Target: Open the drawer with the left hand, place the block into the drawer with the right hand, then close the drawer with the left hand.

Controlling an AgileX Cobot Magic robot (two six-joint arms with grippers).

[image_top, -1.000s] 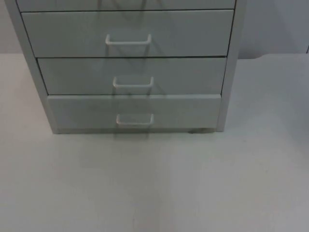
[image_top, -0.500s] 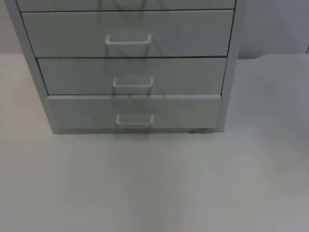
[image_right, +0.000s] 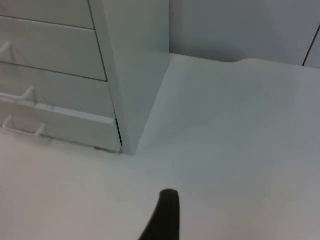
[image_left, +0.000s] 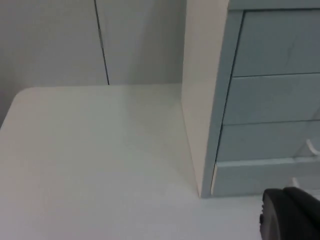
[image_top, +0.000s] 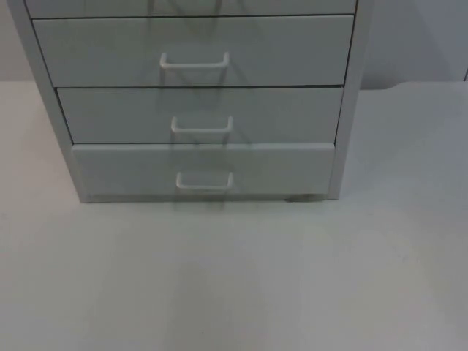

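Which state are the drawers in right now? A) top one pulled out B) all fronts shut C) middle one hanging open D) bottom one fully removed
B: in the top view the three drawer fronts, upper, middle and bottom, all sit in the cabinet with no gap into any drawer, and each white handle is untouched.

White table top [image_top: 234,278] fills lower frame; grey partition wall [image_top: 417,40] at upper right, w/ dark seam [image_left: 101,42].
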